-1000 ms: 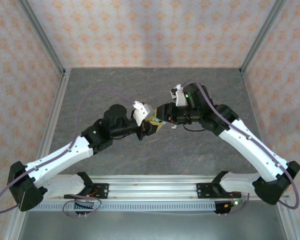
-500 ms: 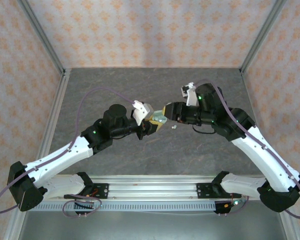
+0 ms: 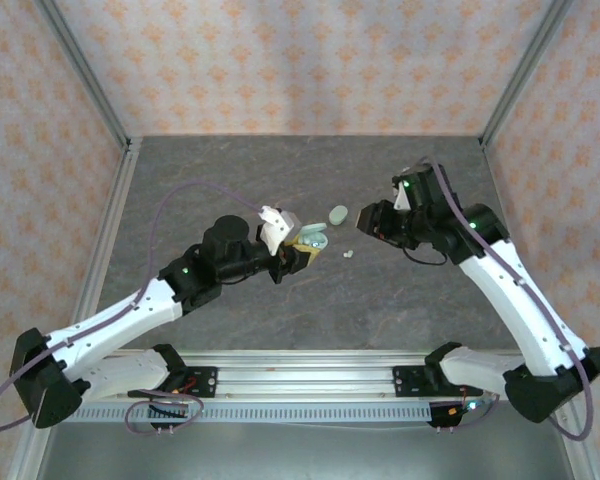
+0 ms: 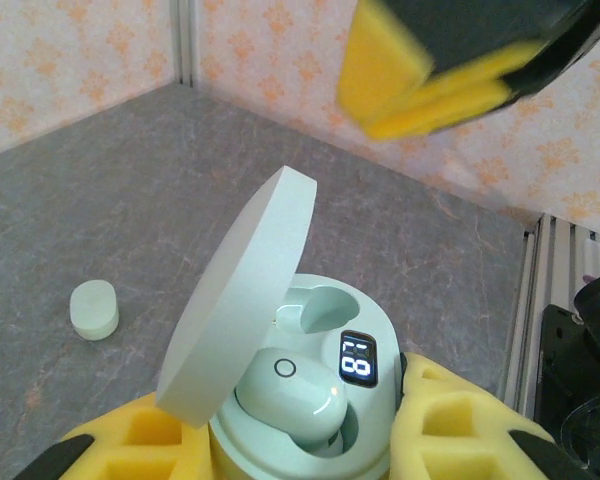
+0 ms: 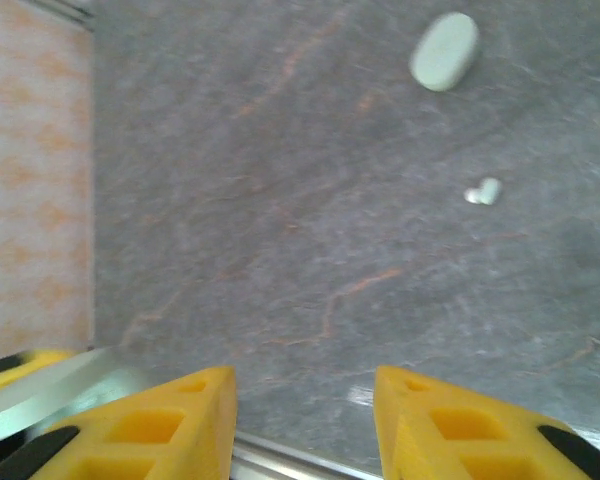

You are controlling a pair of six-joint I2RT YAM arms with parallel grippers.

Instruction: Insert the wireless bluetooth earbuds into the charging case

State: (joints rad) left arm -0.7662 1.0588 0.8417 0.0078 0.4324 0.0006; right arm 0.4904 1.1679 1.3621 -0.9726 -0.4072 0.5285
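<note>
Grey stone-patterned bench (image 3: 230, 170), enclosed by walls (image 3: 280, 60) papered in an orange floral print. Left gripper (image 4: 298, 445): closed on the case (image 4: 320, 330), with a yellow pad against each side of the case body; the case stands upright between the fingers. Lid (image 4: 238, 300): hinged open and standing up at the side of the case away from the display. Inside the case: one earbud (image 4: 292, 398) is seated in the socket nearer the left gripper's palm, and the farther socket (image 4: 315, 305) is unoccupied. A small lit display (image 4: 358, 358) shows digits on the inner face of the case. Right gripper (image 5: 303, 405): partly open, nothing between its fingers, clear of the bench, facing the left gripper across a gap. Loose earbud (image 3: 347, 254): lying on the bench just past the left gripper's tip, between the two grippers; in the right wrist view it lies ahead of the right gripper and to the right. Second case (image 3: 338, 213): closed, oval, pale mint, flat on the bench beyond the loose earbud as seen from the right gripper, apart from both grippers; in the left wrist view it lies ahead and to the left of the left gripper. The two items on the bench are apart.
</note>
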